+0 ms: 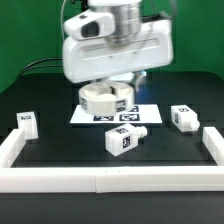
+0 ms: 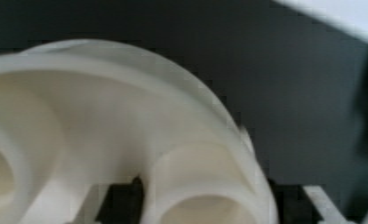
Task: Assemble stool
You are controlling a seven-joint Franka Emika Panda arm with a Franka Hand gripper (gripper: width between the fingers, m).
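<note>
The round white seat disc (image 1: 107, 97) hangs over the marker board (image 1: 140, 117), held in my gripper (image 1: 106, 86). The arm's big white hand partly hides the fingers in the exterior view. In the wrist view the seat disc (image 2: 110, 110) fills most of the picture, very close and blurred. A dark finger (image 2: 124, 203) stands on each side of a piece of its rim wall, so my gripper (image 2: 202, 205) looks shut on it. Three chunky white tagged legs lie on the black table: one at the exterior view's left (image 1: 27, 122), one in the middle front (image 1: 124, 139), one at the right (image 1: 183, 117).
A long white border rail (image 1: 110, 179) runs along the table's front and turns up at both sides (image 1: 212, 148). A green backdrop stands behind the black table. Cables hang behind the arm.
</note>
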